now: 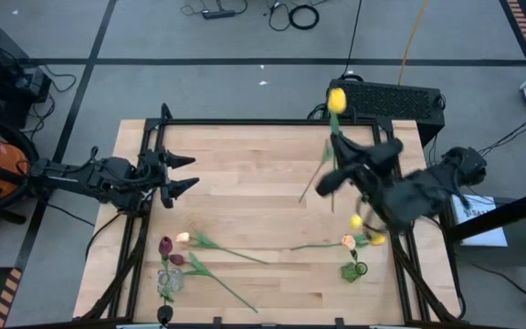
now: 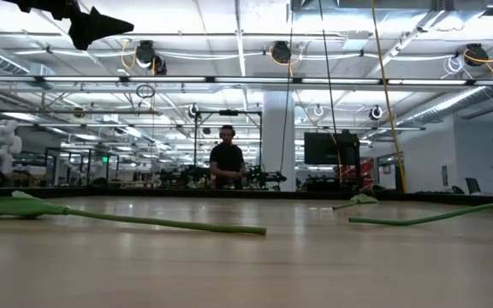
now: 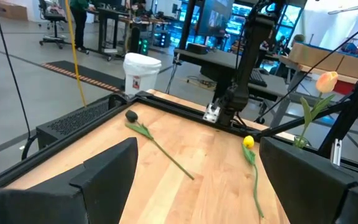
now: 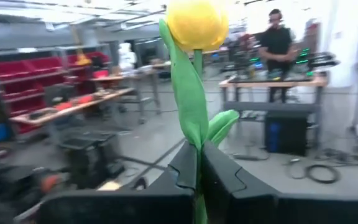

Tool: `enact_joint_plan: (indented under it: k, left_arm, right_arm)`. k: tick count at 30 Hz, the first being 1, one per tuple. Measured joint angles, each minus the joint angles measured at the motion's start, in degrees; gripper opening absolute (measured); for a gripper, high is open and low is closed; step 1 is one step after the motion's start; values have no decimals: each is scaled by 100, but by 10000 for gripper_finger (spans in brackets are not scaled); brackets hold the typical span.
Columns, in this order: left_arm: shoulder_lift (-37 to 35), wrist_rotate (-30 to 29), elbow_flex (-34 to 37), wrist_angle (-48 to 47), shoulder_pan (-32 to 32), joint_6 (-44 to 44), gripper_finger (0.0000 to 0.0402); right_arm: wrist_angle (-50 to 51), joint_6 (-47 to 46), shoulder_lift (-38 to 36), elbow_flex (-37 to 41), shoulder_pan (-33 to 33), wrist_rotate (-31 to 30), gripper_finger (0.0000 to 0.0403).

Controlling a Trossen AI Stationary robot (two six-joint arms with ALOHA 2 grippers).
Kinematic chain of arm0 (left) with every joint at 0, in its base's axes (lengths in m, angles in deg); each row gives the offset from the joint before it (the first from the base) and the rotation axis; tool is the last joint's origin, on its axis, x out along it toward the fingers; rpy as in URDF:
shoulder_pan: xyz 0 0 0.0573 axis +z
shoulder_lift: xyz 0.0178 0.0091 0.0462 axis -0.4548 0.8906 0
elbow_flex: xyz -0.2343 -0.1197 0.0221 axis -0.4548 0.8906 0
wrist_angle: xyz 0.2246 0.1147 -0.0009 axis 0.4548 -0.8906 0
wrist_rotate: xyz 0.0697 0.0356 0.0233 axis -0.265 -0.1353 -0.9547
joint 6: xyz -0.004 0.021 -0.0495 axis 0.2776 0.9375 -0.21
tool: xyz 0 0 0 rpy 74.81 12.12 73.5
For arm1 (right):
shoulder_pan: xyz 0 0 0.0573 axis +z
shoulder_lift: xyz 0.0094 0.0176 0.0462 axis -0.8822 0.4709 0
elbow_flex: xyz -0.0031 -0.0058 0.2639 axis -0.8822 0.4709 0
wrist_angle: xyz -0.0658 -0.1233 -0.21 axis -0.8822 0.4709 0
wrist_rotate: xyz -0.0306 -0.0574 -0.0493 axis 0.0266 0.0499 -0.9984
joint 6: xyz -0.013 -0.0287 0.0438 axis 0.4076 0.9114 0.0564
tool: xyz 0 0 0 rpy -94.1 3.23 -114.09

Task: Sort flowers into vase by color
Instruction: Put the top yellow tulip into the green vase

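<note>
We looked down on the big wooden desk first. The right arm was over its far right side, and its end effector was pinched tight on the stem of a yellow tulip, held up in the air with the head past the desk's far edge. So we think the step in hand was carrying this yellow flower to a vase.

The left end effector waited wide open over the left side, holding nothing.

Near the front right stood a green vase with yellow and peach heads by it. Near the front left stood a clear vase with red tulips beside it.

Next, we think the arm must swing the tulip over the green vase and lower the stem straight in.
</note>
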Motion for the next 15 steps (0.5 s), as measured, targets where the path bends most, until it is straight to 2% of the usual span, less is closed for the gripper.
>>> enact_joint_plan:
  k: [3,10,15]
  left_arm:
    - [-2,-23,0,2,-1,1,341]
    - [78,-361,0,20,1,5,341]
    - [158,-380,0,0,0,5,341]
  right_arm:
    - [-125,0,-116,-2,302,-22,0]
    - [-115,189,-434,0,515,-23,0]
    - [-120,160,-689,-2,1051,-24,0]
